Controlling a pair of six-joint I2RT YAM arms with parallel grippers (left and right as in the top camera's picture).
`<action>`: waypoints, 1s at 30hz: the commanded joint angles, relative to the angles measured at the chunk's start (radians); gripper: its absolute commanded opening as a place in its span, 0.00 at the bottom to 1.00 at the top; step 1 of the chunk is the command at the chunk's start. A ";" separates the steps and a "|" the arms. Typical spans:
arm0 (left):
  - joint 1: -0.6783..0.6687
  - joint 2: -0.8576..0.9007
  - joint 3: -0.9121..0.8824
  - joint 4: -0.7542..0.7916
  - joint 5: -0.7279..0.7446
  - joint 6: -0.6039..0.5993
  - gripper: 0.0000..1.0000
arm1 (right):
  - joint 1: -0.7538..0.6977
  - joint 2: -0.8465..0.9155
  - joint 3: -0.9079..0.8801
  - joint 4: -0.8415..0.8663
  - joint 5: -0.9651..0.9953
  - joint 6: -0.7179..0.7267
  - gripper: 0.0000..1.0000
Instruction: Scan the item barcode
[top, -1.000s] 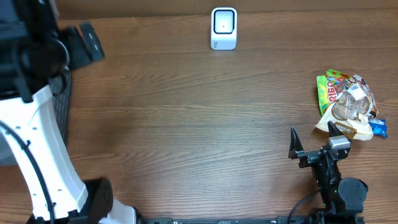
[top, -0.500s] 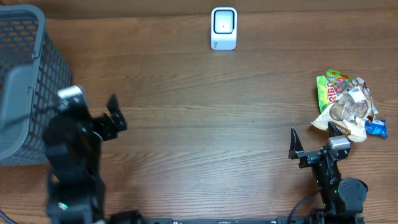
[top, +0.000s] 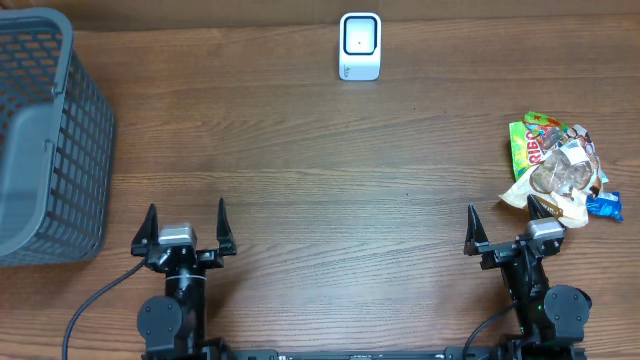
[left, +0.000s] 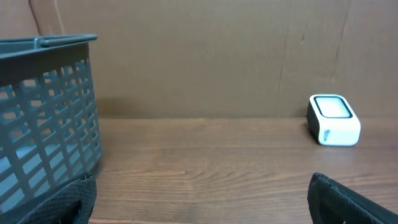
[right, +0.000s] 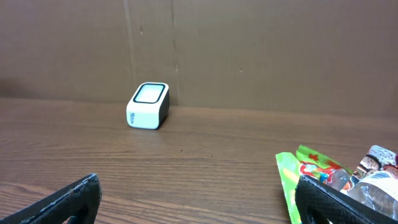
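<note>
A white barcode scanner (top: 360, 45) stands at the table's far middle edge; it also shows in the left wrist view (left: 334, 119) and the right wrist view (right: 148, 106). A pile of snack packets (top: 558, 165) lies at the right, with a green packet (right: 303, 169) on its left side. My right gripper (top: 500, 215) is open near the front edge, its right finger just short of the pile, and it holds nothing (right: 199, 208). At the front left my left gripper (top: 186, 215) is open and empty (left: 202, 208).
A grey mesh basket (top: 50, 130) stands at the left edge of the table, to the left of my left gripper, and fills the left side of the left wrist view (left: 43, 112). A brown cardboard wall (right: 249, 50) backs the table.
The left arm has swung down from the far left, over the basket, to the front edge, and the whole basket now shows. The right arm has not moved.
</note>
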 joint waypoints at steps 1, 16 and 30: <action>-0.011 -0.051 -0.056 0.021 0.045 0.114 1.00 | 0.005 -0.008 -0.010 0.006 0.003 0.002 1.00; -0.006 -0.050 -0.120 -0.018 0.060 0.258 1.00 | 0.005 -0.008 -0.010 0.006 0.003 0.003 1.00; -0.006 -0.050 -0.120 -0.018 0.060 0.258 1.00 | 0.005 -0.008 -0.010 0.006 0.003 0.003 1.00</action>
